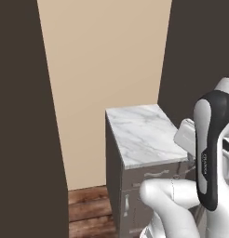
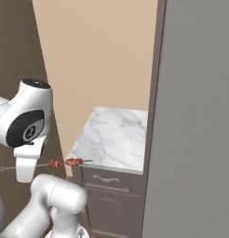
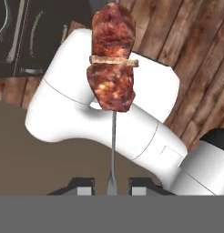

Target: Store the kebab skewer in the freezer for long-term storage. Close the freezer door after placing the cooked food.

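The claw was around the kebab skewer, its two small dark fingertips standing either side of the thin metal shaft with a visible gap on each side in the hand view. The shaft was a slim grey rod carrying two rounded, glossy reddish-brown meat chunks, mottled and rough, with a thin pale slice between them. In the right base view the kebab skewer was held level in the air, its small ring end at the left and its meat chunks just in front of the near edge of the desk. That desk was a white marble slab with grey veining over grey drawer fronts with curved metal pulls. A flat matte-grey panel stood at the right edge of that view. The floor was brown wood planking, the wall plain beige. Small lettering ran along the arm's dark link but was too small to read.
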Tool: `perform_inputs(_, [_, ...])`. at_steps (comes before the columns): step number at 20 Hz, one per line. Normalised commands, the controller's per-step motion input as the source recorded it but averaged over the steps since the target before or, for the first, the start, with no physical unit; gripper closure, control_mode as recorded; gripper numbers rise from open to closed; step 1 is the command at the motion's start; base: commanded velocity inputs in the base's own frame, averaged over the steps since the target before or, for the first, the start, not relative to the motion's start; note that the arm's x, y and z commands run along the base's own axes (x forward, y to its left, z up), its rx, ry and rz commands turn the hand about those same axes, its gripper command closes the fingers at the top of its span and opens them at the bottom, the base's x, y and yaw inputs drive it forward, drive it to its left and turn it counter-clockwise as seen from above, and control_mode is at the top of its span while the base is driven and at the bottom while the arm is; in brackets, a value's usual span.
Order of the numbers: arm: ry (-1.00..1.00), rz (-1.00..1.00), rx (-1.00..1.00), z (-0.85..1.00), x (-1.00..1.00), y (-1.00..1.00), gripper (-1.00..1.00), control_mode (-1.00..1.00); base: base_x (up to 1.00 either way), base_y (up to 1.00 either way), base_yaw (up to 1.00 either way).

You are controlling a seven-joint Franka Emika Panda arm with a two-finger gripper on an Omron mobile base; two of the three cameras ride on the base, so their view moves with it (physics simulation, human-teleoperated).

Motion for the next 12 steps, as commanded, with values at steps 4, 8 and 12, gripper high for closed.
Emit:
perform_inputs(4, [0.0, 0.0, 0.0, 0.0, 0.0, 0.0, 1.0, 1.0, -0.95, 0.0, -0.1])
perform_inputs(8, [0.0, 0.0, 0.0, 0.0, 0.0, 0.0, 1.0, 1.0, -1.0, -0.09, -0.16])
perform_inputs(12, [0.0, 0.0, 0.0, 0.0, 0.0, 0.0, 1.0, 1.0, -0.85, -0.11, -0.17])
